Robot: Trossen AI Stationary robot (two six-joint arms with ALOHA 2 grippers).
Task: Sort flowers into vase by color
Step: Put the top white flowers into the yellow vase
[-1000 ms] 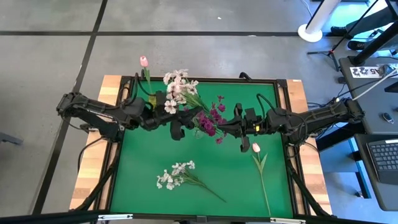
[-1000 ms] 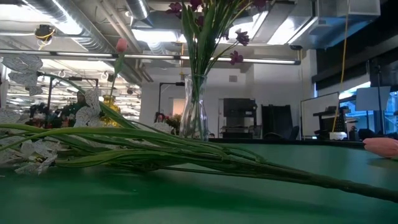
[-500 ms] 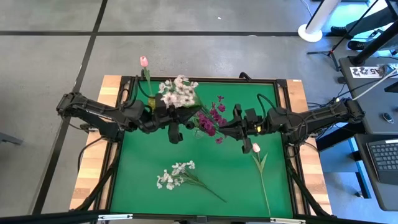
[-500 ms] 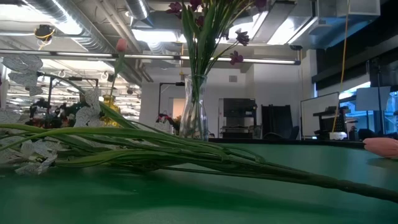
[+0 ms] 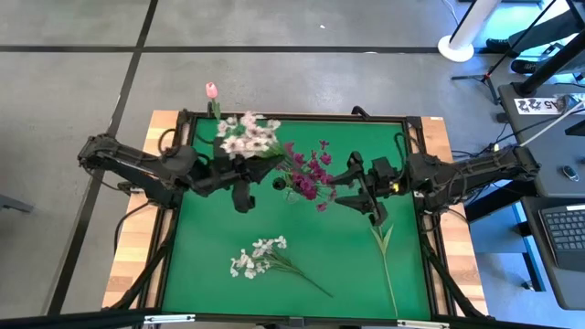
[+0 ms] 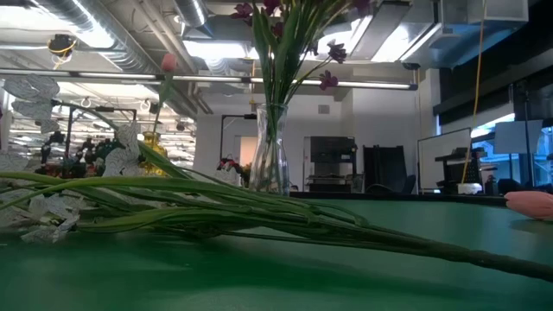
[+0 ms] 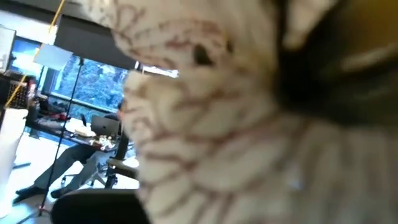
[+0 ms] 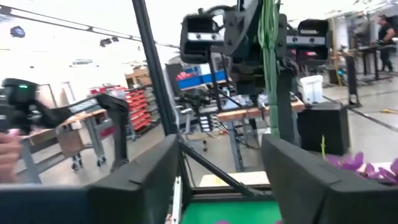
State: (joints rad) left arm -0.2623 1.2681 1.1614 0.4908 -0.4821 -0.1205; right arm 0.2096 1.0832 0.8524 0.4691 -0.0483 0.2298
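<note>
While the left gripper [image 5: 239,172] is clenched on the stems of the white flower bunch [image 5: 245,135], that bunch rides near the table's back edge, blossoms pressed right up against the left wrist camera. Just beside it stands the glass vase [image 6: 269,162] with the purple flowers [image 5: 309,172] already in. Right gripper [image 5: 366,197] sits right of the vase, fingers [image 8: 311,180] spread, holding nothing. Loose on the green mat [image 5: 201,265]: a second white bunch [image 5: 258,257] front centre, a tulip [image 5: 382,256] front right. Pink tulip [image 5: 211,90] stands at the back left corner.

Handling guess: light, floppy, wiry stems (blossoms crush easily), so grab low on the stem, not the heads.

Versus a second ago: the left has shut on the white bunch and pulled it leftward; the right has let go and backed off to the right.
</note>
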